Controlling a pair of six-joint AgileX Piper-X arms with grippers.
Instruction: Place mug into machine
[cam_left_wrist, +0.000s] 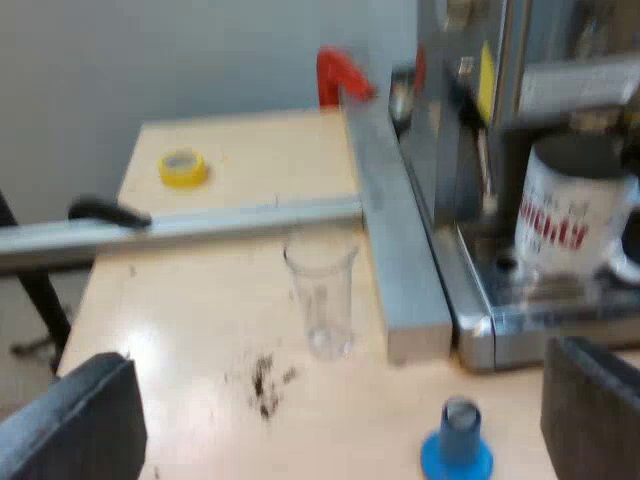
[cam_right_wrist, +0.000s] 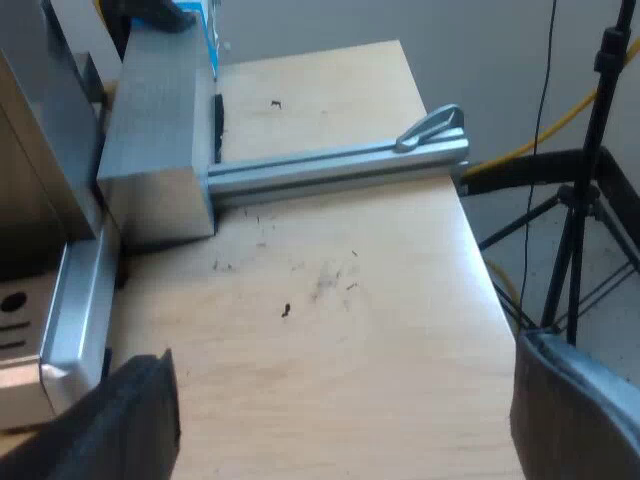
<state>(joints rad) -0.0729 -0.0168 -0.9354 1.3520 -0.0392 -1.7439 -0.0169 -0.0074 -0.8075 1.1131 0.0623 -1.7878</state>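
Two black fingers of the left gripper (cam_left_wrist: 335, 400) stand wide apart with nothing between them, over the wooden table (cam_left_wrist: 200, 330). The right gripper (cam_right_wrist: 340, 400) is likewise spread and empty above a bare stretch of tabletop. Nearest the left gripper sits a blue tamper (cam_left_wrist: 457, 445). Next come a smear of coffee grounds (cam_left_wrist: 265, 382) and an upright measuring glass (cam_left_wrist: 322, 295), which stands just beside a grey metal rail (cam_left_wrist: 395, 230) running along the machine's base. Beyond the rail, the mug (cam_left_wrist: 570, 215), white with red lettering, stands upright on the drip tray (cam_left_wrist: 535, 318) at the front of the espresso machine (cam_left_wrist: 450, 90), apart from both grippers. Farther off on the table lies a yellow tape roll (cam_left_wrist: 183, 167). Judged from this, the placing itself looks done, and the step in hand is the retreat after release. Whether the mug sits squarely under the spout cannot be told. The next move calls for drawing the left arm clear without knocking the tamper or the glass. The mug needs no further grip unless it proves off-centre.
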